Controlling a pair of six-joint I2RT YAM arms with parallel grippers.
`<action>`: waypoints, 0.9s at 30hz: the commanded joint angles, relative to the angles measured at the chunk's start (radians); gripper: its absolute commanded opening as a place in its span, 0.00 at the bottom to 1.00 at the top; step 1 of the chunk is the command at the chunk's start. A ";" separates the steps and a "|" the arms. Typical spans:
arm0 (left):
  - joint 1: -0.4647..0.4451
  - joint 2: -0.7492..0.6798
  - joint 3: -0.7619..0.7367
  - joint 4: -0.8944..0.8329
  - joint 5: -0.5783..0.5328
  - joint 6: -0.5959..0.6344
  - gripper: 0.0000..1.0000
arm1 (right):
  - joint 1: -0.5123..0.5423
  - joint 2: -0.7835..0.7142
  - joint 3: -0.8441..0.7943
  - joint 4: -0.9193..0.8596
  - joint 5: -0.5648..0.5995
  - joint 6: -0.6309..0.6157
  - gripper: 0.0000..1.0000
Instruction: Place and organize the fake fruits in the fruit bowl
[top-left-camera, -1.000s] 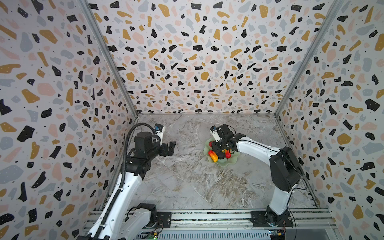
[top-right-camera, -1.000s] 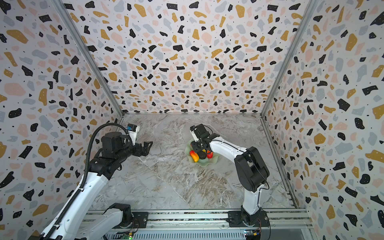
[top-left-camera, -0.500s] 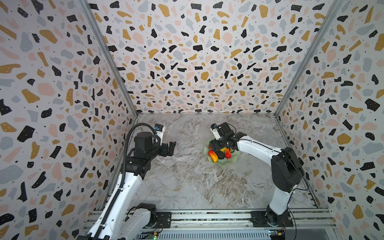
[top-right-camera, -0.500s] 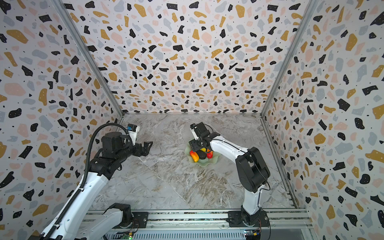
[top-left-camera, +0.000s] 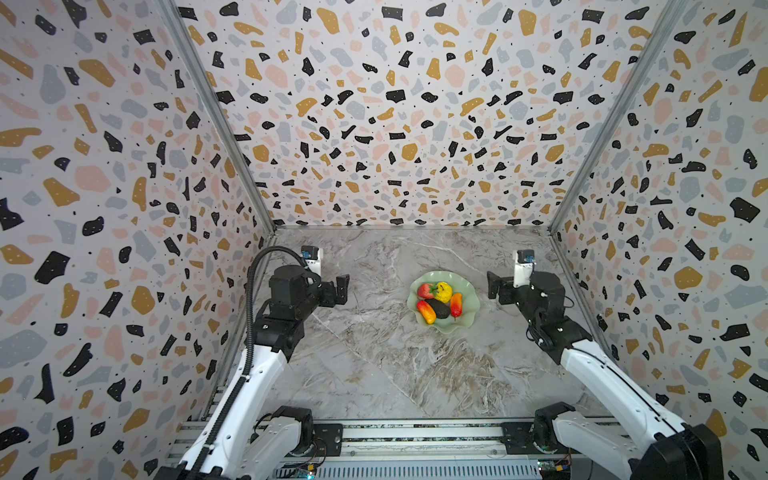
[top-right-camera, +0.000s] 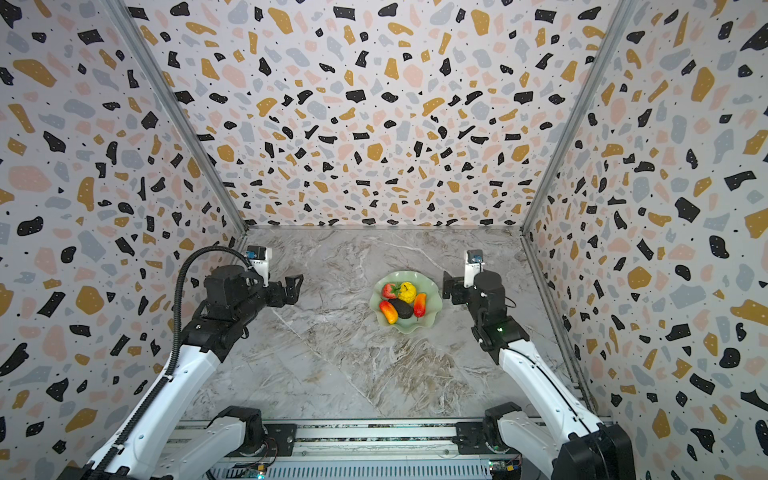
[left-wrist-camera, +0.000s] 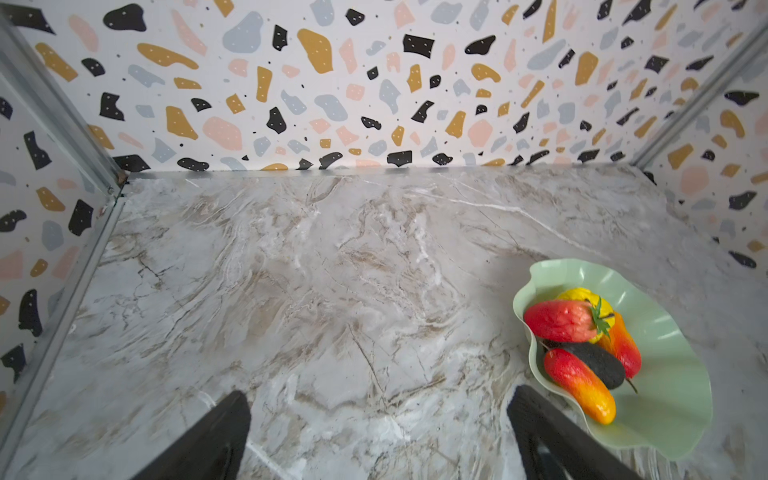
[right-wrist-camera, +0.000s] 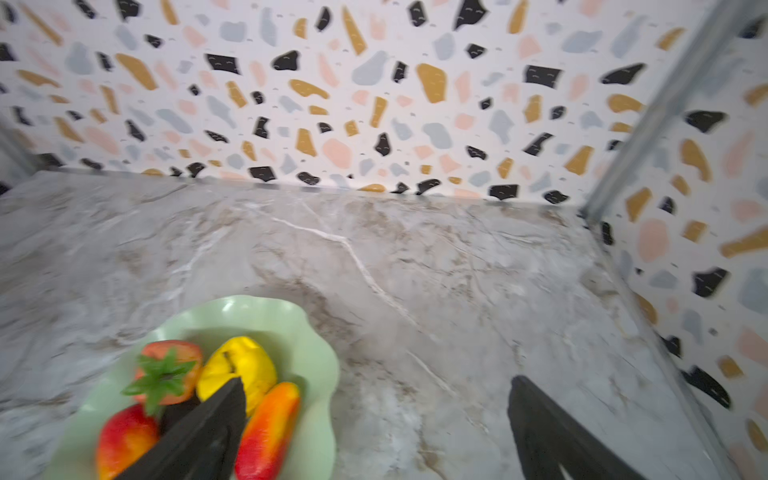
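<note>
Risking a clipped fruit bowl (top-left-camera: 468, 321) rim with the right tool (top-left-camera: 496, 286), spread and empty near it; could jolt piled fake fruits (top-left-camera: 440, 308) out. Likewise spread: left tool (top-left-camera: 341, 289), well apart.

We see free marble tabletop (top-left-camera: 374, 357) left, near and far of the fruit bowl (top-left-camera: 467, 322). Only surface obstacle: that bowl, fruits (top-left-camera: 444, 292) piled inside. The right gripper (top-left-camera: 493, 286) hangs just right of it, narrowing that side. We're boxed by walls (top-left-camera: 395, 124) left, right, far.
</note>
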 joint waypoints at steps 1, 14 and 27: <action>-0.030 -0.018 -0.120 0.248 -0.251 -0.143 1.00 | -0.020 -0.031 -0.226 0.408 0.121 -0.049 0.99; 0.009 0.157 -0.635 1.143 -0.723 0.091 0.99 | -0.102 0.289 -0.478 1.025 0.241 -0.078 0.99; 0.050 0.457 -0.623 1.364 -0.530 0.115 1.00 | -0.173 0.519 -0.371 1.044 0.068 -0.080 0.99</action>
